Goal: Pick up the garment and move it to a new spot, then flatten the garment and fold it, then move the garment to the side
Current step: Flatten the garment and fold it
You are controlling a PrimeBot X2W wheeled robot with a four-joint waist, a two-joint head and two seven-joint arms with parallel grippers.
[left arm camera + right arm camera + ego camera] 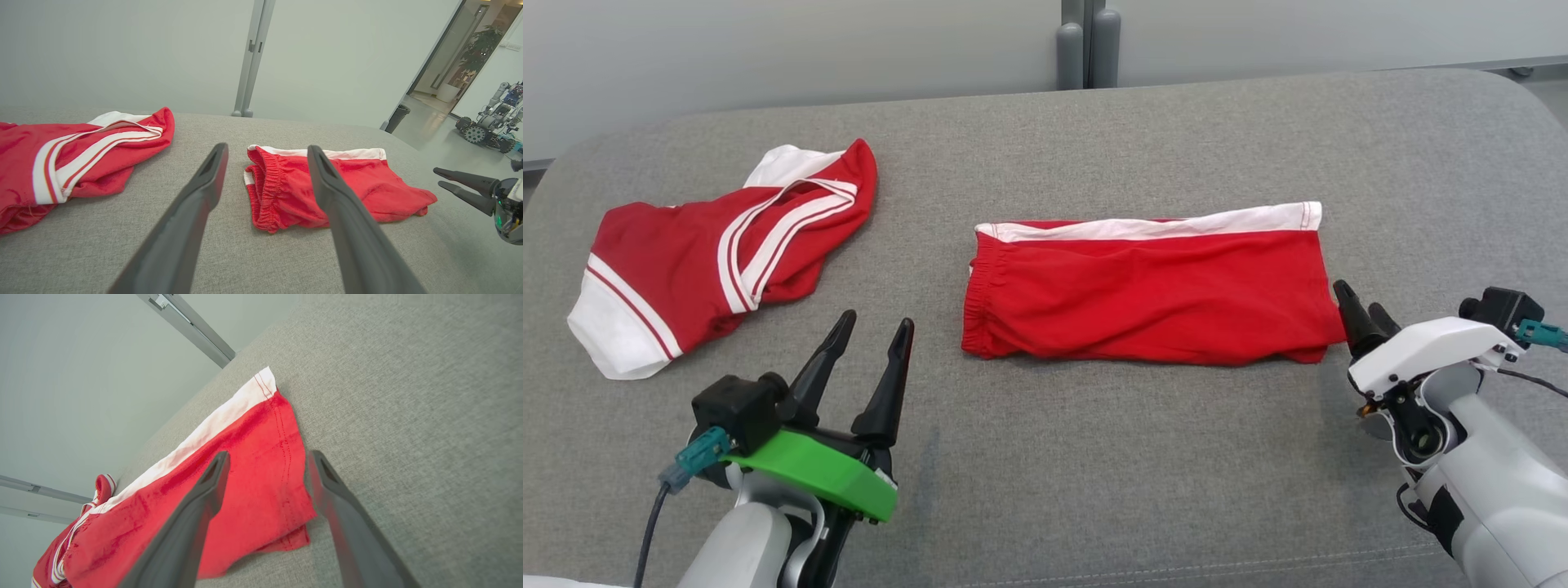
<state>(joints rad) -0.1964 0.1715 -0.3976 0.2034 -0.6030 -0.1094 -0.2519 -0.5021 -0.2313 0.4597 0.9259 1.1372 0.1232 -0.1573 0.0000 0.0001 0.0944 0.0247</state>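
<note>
Red shorts [1152,286] with a white side stripe lie folded in a flat rectangle at the middle of the grey cushion [1094,147], elastic waistband to the left. My right gripper [1360,306] is open at the shorts' right hem; in the right wrist view its fingers [204,494] straddle that hem [286,457] just above the fabric. My left gripper [876,327] is open and empty, hovering left of the waistband [269,188], apart from the shorts [339,188].
A second red garment [711,253] with white stripes and cuffs lies crumpled at the cushion's left. A pale wall with a grey post [1086,41] runs behind. Another robot [490,122] stands on the floor far to the right.
</note>
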